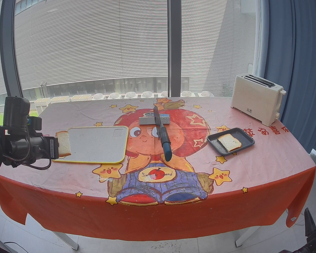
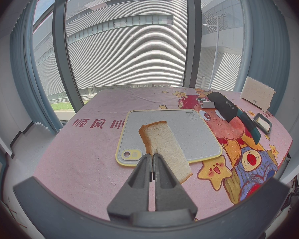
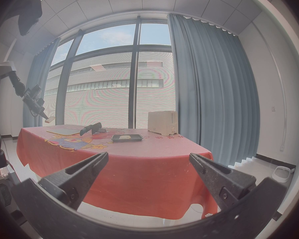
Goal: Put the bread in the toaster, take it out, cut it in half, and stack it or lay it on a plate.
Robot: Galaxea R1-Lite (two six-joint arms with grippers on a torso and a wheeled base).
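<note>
Bread is gripped on edge by the closed left gripper and is raised just over the left end of the cutting board. Already a cut half, it would best be lowered flat onto the dark tray, with the other piece, before being released. Bare board is left to its right. The knife is propped further right, and the toaster is well apart at the far right. The right gripper is held wide open, empty, off the table.

Two bread pieces, one toaster, one cutting board, one knife, one dark tray, and seemingly one small grey knife stand.
</note>
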